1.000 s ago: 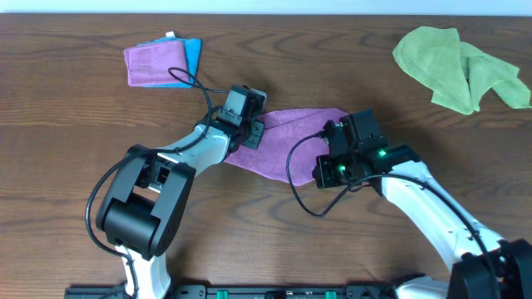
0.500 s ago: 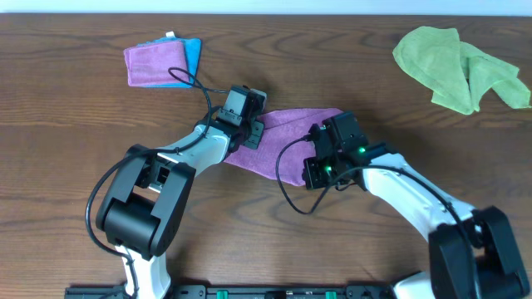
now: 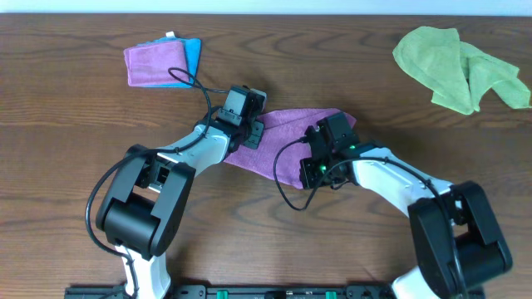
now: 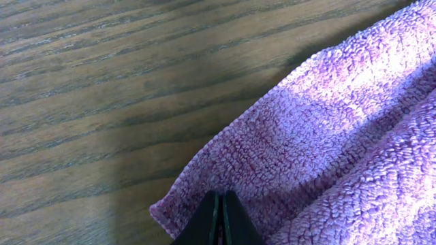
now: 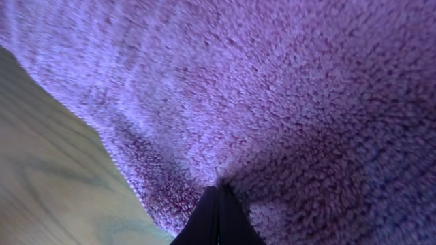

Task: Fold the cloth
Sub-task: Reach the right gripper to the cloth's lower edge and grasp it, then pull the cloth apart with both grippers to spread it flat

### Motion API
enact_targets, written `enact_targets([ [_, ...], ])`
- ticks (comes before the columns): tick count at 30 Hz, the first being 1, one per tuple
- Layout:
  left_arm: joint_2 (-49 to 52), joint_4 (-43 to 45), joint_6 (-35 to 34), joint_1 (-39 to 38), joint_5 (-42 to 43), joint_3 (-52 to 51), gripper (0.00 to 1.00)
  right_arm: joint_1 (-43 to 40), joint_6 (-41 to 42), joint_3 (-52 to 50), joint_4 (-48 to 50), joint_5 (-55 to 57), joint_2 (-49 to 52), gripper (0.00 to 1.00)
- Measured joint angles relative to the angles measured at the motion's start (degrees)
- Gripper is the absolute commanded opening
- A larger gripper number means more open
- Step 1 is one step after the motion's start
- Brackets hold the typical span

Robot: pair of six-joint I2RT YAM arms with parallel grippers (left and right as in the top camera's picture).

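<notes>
**A:** Purple on the far left is the other purple cloth (image 3: 152, 64), a neat flat rectangle lying on a blue cloth (image 3: 193, 51). The left arm's cable loops over its right edge.

**B:** And the one they're working on?

**A:** The cloth (image 3: 283, 137) lies in the middle of the wooden table (image 3: 66, 108), stretched slantwise between the two arms. The left gripper (image 3: 249, 133) sits over its left end.

**B:** Are those jaws wide?

**A:** No, pressed tight together. In the left wrist view the left gripper (image 4: 221, 219) comes to a thin point right on the hem, just beside a corner. The pile bunches where the tips meet, so it looks pinched. The rest of the cloth (image 4: 327, 129) runs up and to the right from there, with one ridge folded over. Bare wood shows on the left.

**B:** And the other side?

**A:** The right gripper (image 3: 312, 170) is down on the cloth's lower right part, and its arm covers that end. From its own wrist camera the right gripper (image 5: 216, 219) is also closed to a point, and the cloth (image 5: 272, 102) puckers in around the tips. It's nipped a little way in from the edge, and the fabric fills nearly the whole view, with wood only at the lower left.

**B:** Anything past that?

**A:** A lime-green cloth (image 3: 461, 66), crumpled, at the far right corner, well clear of both grippers.
</notes>
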Motion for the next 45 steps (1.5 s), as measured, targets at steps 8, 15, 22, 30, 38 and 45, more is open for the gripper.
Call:
enact_targets([
  [8, 0.00, 0.70, -0.22, 0.00, 0.00, 0.00, 0.06, 0.35, 0.00, 0.24, -1.95, 0.11, 0.52, 0.01],
  [15, 0.00, 1.66, -0.33, 0.24, 0.02, 0.11, 0.06, 1.20, 0.00, 0.90, -7.08, 0.31, 0.52, 0.02],
  [22, 0.00, 1.73, -0.33, 1.64, 0.00, 0.28, 0.06, 1.22, 0.00, 1.18, -12.17, -0.09, 0.52, 0.01],
  [30, 0.00, 1.42, -0.57, 2.58, 1.62, 0.46, 0.06, 1.22, 0.02, 1.20, -13.51, -0.24, 0.52, 0.01],
  [38, 0.09, -7.56, -1.66, 2.56, 6.19, 7.15, 0.06, 1.22, 0.02, 1.20, -13.16, -0.24, 0.52, 0.01],
  [45, -0.68, -21.16, -1.11, 2.56, 8.98, 8.07, 0.06, 1.25, 0.02, 1.20, -13.16, -0.22, 0.52, 0.01],
])
